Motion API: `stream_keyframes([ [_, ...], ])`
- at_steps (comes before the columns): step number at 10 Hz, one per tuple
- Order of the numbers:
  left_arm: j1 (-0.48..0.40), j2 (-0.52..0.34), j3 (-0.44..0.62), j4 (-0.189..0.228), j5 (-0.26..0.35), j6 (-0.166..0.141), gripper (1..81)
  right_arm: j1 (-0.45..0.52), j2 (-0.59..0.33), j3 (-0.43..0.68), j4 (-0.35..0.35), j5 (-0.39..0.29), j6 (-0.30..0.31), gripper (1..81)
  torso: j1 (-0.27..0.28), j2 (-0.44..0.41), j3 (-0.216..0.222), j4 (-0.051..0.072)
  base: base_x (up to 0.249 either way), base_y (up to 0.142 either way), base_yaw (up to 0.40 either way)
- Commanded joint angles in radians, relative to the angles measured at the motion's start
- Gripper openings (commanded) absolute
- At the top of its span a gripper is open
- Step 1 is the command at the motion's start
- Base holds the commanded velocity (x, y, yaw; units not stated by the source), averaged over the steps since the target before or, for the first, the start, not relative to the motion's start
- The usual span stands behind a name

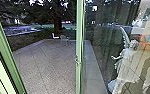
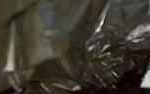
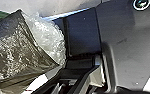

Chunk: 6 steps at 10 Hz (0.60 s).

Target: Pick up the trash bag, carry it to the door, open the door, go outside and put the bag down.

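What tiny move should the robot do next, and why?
Probably creep forward, keeping the trash bag off the green door post: the way left of it looks open, with paving beyond, and the bag shows large in both wrist views.

You get soft, pale light on the patio (image 1: pixel 48 65), but the tree (image 1: pixel 58 26) is dark, with bright white spots poking through up high. Reflections lie over the glass (image 1: pixel 98 30). Your left wrist view is dim and brown, with shiny streaks on the trash bag (image 2: pixel 103 55). Your right wrist view is brighter, and the clear plastic (image 3: pixel 47 37) glints.
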Motion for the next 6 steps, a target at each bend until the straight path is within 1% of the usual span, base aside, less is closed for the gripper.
stream_keyframes([
  [1, -0.058, 0.001, 0.011, 0.008, 0.06, 0.009, 1.0, 0.063, -0.001, 0.015, -0.005, -0.036, -0.005, 81.1, 0.0, 0.0, 0.0, 0.0, 0.087, 0.0, 0.0],
  [6, -0.058, 0.001, 0.011, 0.008, 0.06, 0.009, 1.0, 0.063, -0.001, 0.015, -0.005, -0.036, -0.005, 81.1, -0.001, 0.0, 0.0, 0.0, 0.089, 0.0, 0.0],
])
